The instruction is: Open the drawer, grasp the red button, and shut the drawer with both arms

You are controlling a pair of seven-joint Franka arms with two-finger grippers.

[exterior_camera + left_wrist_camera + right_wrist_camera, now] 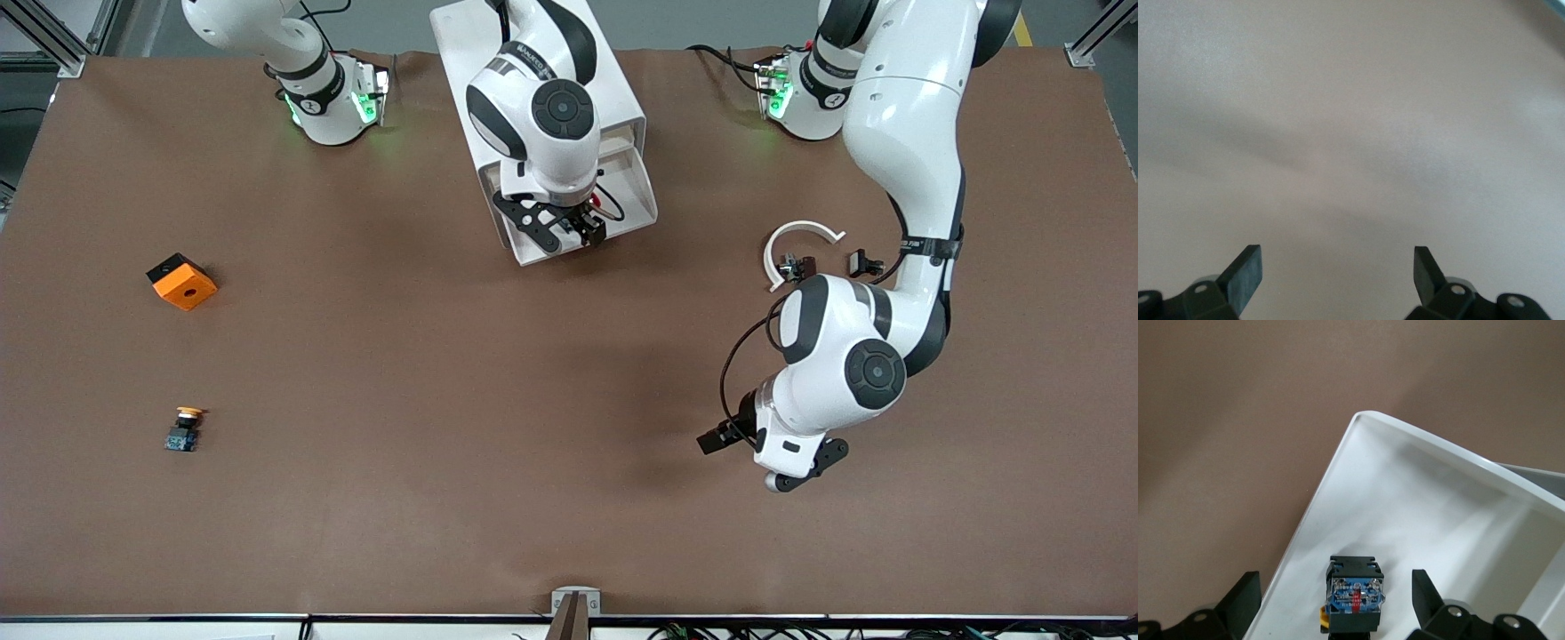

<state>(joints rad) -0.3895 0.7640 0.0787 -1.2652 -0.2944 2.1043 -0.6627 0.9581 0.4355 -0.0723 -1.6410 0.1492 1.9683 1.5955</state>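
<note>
The white cabinet lies at the robots' edge of the table, between the two bases. One drawer is pulled out toward the front camera. My right gripper hangs low over this open drawer. In the right wrist view the drawer's rim shows. The button, with a black body and blue base, lies inside it. The right gripper is open, with its fingers on either side of the button and not touching it. The button's cap is mostly hidden. My left gripper is open and empty over bare table.
An orange cube and a yellow-capped button lie toward the right arm's end of the table. A white curved ring piece and small black parts lie near the left arm's elbow.
</note>
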